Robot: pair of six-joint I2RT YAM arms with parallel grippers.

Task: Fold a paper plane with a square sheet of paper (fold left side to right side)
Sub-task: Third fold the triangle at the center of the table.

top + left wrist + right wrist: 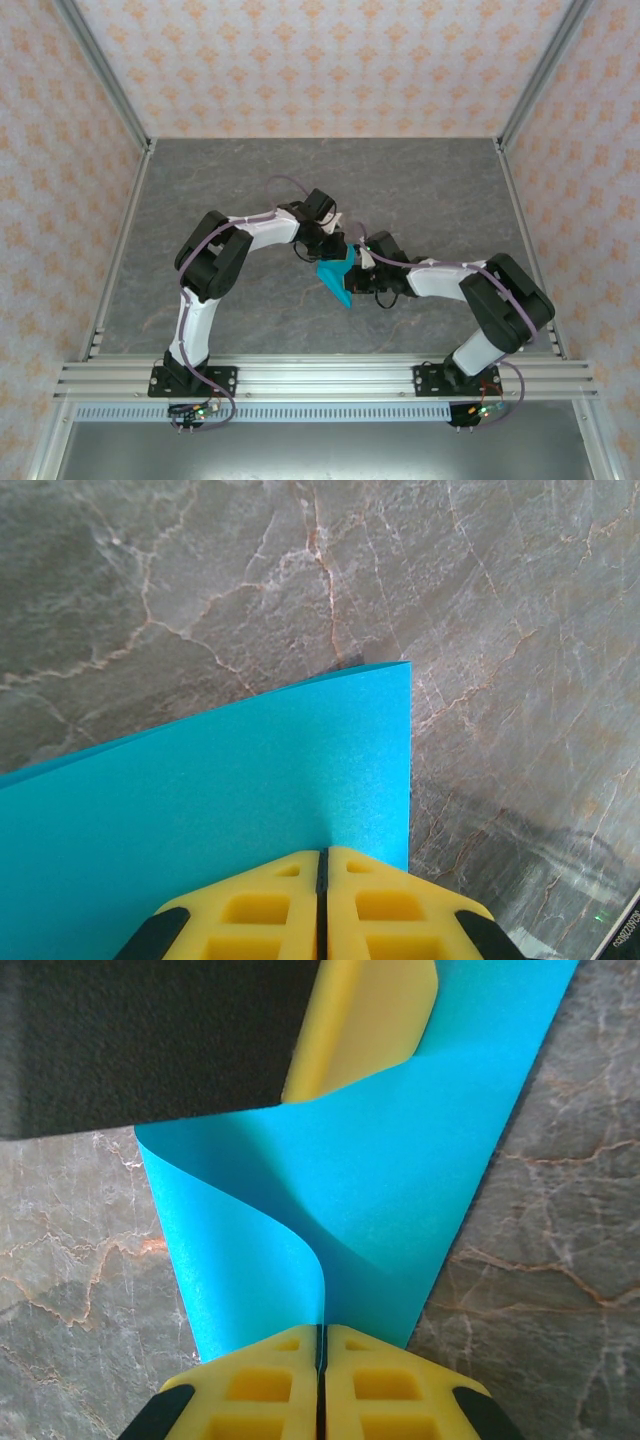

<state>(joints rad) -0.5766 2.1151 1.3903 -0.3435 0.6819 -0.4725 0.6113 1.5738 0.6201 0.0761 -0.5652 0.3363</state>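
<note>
Here: left jaws pressing down on, right jaws pinching curled cyan paper (335, 278); corner lettering (624, 938) too small to read.

Robot test booth: aluminium frame (320, 375).

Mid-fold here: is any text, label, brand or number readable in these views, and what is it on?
Nothing reads clearly.
One dark label at the lower right corner of the left wrist view: a tilted row of white characters, too small and cut off to read.
The blue sheet of paper: plain, no print.
The patterned walls: ornaments, no words.
</note>
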